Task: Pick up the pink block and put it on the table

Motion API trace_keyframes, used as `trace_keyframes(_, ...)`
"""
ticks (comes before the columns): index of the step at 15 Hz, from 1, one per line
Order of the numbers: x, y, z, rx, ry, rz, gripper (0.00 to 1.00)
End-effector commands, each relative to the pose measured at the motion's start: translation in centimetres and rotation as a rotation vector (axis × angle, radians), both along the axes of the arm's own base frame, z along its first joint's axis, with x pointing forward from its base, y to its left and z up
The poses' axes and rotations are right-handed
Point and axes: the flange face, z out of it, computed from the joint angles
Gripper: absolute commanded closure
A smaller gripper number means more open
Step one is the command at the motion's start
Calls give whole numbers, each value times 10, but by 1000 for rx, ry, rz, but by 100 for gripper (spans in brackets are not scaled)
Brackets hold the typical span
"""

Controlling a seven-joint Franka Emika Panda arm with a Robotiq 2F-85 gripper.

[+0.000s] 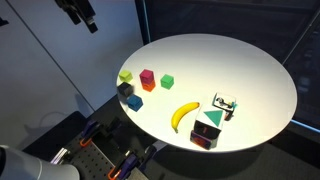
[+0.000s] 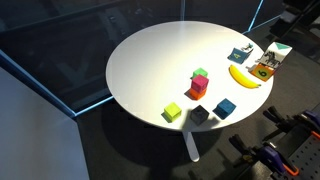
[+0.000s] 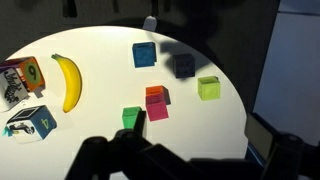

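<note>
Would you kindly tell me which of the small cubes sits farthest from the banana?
The yellow-green cube, the only one that colour; it lies past the pink block, on the cluster's side away from the banana.

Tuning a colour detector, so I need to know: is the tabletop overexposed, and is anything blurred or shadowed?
In both exterior views the table is brightly lit, near washed out against dark surroundings, yet the pink block keeps its colour; in the wrist view the gripper is a dark, blurred silhouette along the bottom, and a soft shadow lies by the blue cube.
</note>
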Motion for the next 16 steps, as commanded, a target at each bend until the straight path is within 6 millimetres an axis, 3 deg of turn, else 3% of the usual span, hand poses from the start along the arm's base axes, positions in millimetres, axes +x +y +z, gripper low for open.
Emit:
trace_keyframes(1, 35, 0, 0, 47, 33, -12, 0)
trace_keyframes(8, 86, 9, -14, 81, 62, -22, 0)
trace_keyframes(16, 123, 16, -50, 31, 113, 19, 0)
